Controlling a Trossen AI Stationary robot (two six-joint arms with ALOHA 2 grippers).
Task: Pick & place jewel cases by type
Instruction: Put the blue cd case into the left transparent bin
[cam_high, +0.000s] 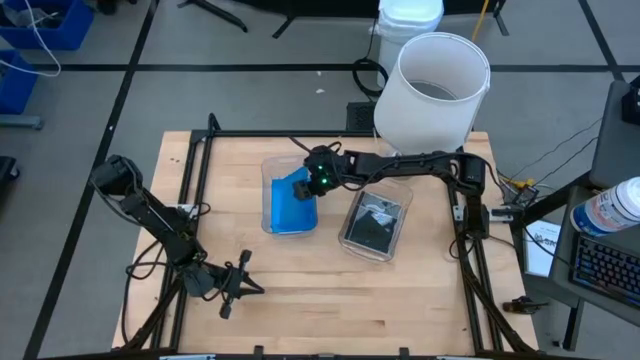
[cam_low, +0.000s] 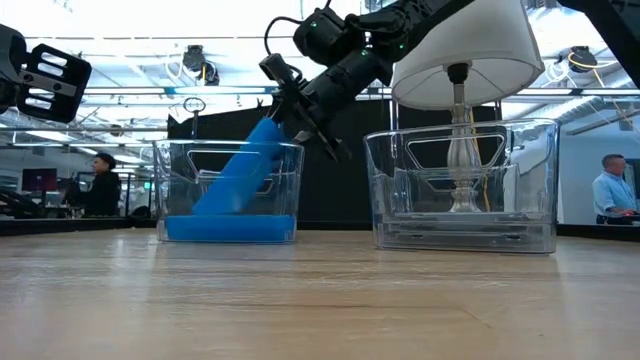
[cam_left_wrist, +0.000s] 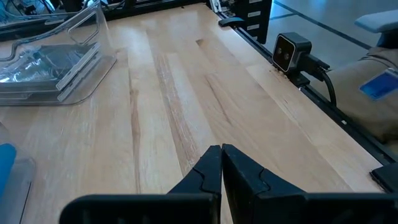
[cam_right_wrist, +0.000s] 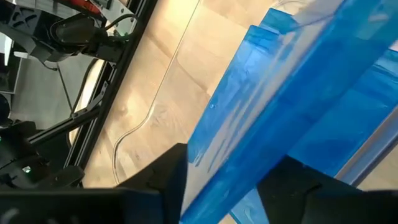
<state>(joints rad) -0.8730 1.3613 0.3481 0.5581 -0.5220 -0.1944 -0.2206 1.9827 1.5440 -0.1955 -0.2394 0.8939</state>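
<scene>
Fingers of the right gripper (cam_right_wrist: 227, 186) stand on either side of a bright blue rectangular plastic jewel case (cam_right_wrist: 273, 118), parted about its upper end; whether they press it or have let go cannot be told. That case leans tilted in the clear rounded rectangular plastic bin (cam_low: 228, 190) left of the table's centre, its lower end down on more blue cases lying flat on the bin floor (cam_high: 291, 213) and its upper end rising above the rim toward 2 o'clock in the low view. The right arm reaches in across the table from 3 o'clock in the high view. Just beside that bin, toward 3 o'clock and apart from it, a second clear bin (cam_high: 375, 224) holds the clear and dark grey square cases (cam_low: 465, 228). A large white lampshade overlaps the table's 1 o'clock edge. The left gripper (cam_high: 236, 283) rests near the 7 o'clock corner, clenched tight on nothing, with bare pale wooden tabletop (cam_left_wrist: 186, 87) open ahead of it and along the whole 6 o'clock edge.
</scene>
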